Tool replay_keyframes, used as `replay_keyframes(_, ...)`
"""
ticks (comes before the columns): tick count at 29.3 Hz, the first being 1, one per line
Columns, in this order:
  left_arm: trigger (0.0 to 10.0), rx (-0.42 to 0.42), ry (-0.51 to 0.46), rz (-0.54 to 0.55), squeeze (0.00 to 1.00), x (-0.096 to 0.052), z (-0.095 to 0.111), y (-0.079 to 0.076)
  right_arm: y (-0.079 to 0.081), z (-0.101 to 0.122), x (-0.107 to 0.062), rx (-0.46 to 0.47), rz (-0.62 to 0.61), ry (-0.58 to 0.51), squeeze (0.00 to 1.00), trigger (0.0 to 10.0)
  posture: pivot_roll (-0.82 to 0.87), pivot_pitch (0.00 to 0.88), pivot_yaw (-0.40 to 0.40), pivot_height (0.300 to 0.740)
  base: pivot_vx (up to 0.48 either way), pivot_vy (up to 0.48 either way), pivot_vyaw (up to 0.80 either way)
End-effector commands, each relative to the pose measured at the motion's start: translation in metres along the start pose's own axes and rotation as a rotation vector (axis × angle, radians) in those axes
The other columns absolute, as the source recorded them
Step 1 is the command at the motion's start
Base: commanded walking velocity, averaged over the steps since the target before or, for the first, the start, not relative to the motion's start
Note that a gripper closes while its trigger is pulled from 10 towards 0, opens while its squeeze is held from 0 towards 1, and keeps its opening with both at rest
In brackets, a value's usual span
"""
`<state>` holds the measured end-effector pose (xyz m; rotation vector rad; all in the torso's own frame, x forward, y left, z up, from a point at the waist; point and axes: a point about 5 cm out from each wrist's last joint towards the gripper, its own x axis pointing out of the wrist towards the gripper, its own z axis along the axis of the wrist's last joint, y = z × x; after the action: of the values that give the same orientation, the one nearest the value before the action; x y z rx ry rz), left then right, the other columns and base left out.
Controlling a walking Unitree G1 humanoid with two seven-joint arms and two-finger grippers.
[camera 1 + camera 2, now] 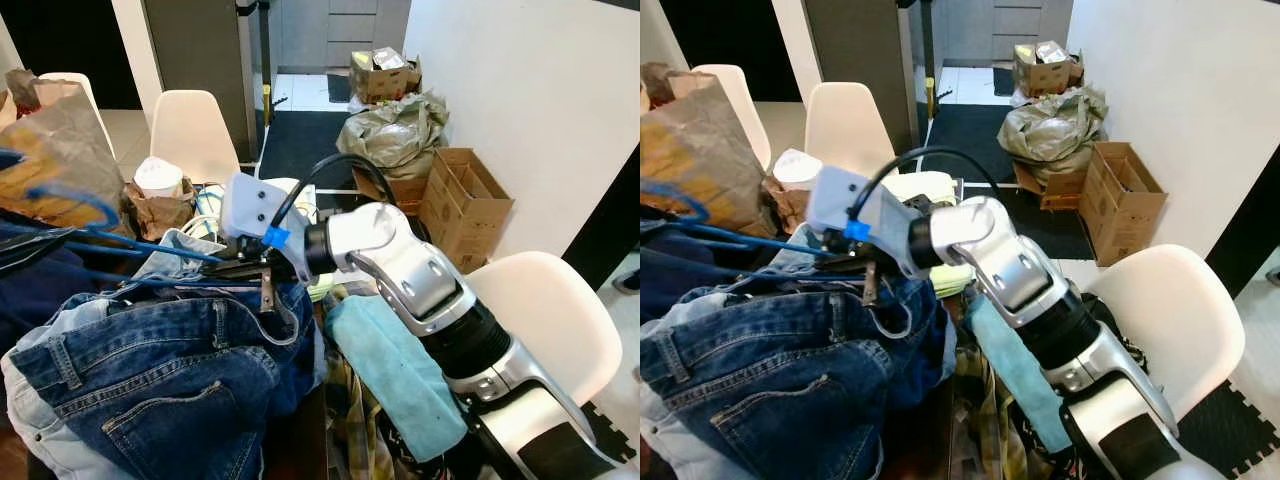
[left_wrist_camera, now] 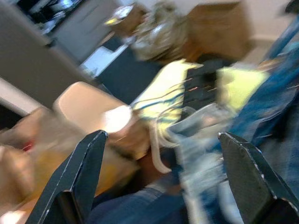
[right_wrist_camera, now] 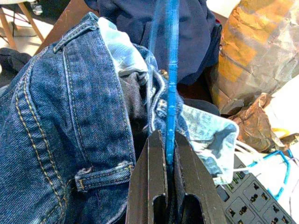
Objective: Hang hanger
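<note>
A blue wire hanger point(image 1: 130, 252) lies across a heap of denim jeans point(image 1: 150, 370), its hook end curling at the far left in front of the paper bag. My right arm reaches leftward over the heap. Its gripper point(image 1: 238, 268) is shut on the hanger's blue rod point(image 3: 171, 70), which runs straight out from between the two black fingers point(image 3: 152, 177). A jeans waistband point(image 3: 79, 60) lies right beside the grip. In the blurred left wrist view my left gripper point(image 2: 161, 135) is open, fingers wide apart, over the clothes and a pale chair.
A crumpled brown paper bag point(image 1: 60, 150) and a lidded cup point(image 1: 158, 175) stand behind the clothes. White chairs stand at the back point(image 1: 190, 130) and at right point(image 1: 545, 310). Cardboard boxes point(image 1: 465, 200) and a stuffed rubbish bag point(image 1: 395, 130) line the right wall. A teal cloth point(image 1: 395, 370) drapes under my right arm.
</note>
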<state>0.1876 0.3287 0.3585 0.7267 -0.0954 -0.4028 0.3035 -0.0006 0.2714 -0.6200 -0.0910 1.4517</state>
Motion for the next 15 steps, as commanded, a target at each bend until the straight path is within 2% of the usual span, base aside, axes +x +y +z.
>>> replay_keyframes(1, 10.0, 0.056, 0.032, 0.010, 0.00, 0.001, 0.003, 0.004, 0.000, 0.000, 0.000, 0.003, -0.001, -0.001, 0.00, 10.0, 0.02, 0.026, -0.010, 0.740, 0.000, 0.000, 0.00)
replay_keyframes(2, 10.0, 0.080, 0.034, 0.097, 0.00, -0.001, 0.005, 0.014, 0.001, 0.000, 0.001, 0.003, 0.000, -0.002, 0.00, 10.0, 0.02, 0.025, -0.010, 0.740, 0.000, 0.000, 0.00)
replay_keyframes(4, 10.0, 0.080, 0.034, 0.097, 0.00, -0.001, 0.005, 0.014, 0.001, 0.000, 0.001, 0.003, 0.000, -0.002, 0.00, 10.0, 0.02, 0.025, -0.010, 0.740, 0.000, 0.000, 0.00)
replay_keyframes(5, 10.0, 0.080, 0.018, 0.172, 0.00, -0.006, 0.008, 0.024, 0.001, 0.000, 0.001, 0.003, 0.001, -0.001, 0.00, 10.0, 0.01, 0.022, -0.007, 0.740, 0.000, 0.000, 0.00)
replay_keyframes(7, 10.0, 0.062, -0.004, 0.204, 0.00, -0.010, 0.011, 0.030, 0.001, 0.000, 0.001, 0.004, 0.000, 0.000, 0.00, 10.0, 0.01, 0.022, -0.007, 0.740, 0.000, 0.000, 0.00)
replay_keyframes(8, 10.0, 0.029, -0.039, 0.186, 0.00, -0.013, 0.013, 0.028, 0.000, -0.001, 0.001, 0.004, -0.002, 0.002, 0.00, 10.0, 0.01, 0.023, -0.005, 0.740, 0.000, 0.000, 0.00)
replay_keyframes(10, 10.0, -0.023, -0.098, 0.016, 0.00, -0.013, 0.016, 0.008, 0.000, -0.001, 0.000, 0.006, -0.004, 0.007, 0.00, 10.0, 0.01, 0.025, -0.004, 0.740, 0.000, 0.000, 0.00)
replay_keyframes(11, 10.0, -0.023, -0.098, 0.016, 0.00, -0.013, 0.016, 0.008, 0.000, -0.001, 0.000, 0.006, -0.004, 0.007, 0.00, 10.0, 0.01, 0.025, -0.004, 0.740, 0.000, 0.000, 0.00)
replay_keyframes(12, 10.0, -0.059, -0.140, -0.090, 0.00, -0.013, 0.020, -0.006, 0.000, -0.001, 0.000, 0.007, -0.005, 0.007, 0.00, 10.0, 0.01, 0.028, -0.002, 0.740, 0.000, 0.000, 0.00)
replay_keyframes(15, 10.0, -0.087, -0.180, -0.144, 0.00, -0.015, 0.023, -0.013, -0.001, -0.001, 0.000, 0.007, -0.006, 0.009, 0.00, 10.0, 0.01, 0.028, -0.003, 0.740, 0.000, 0.000, 0.00)
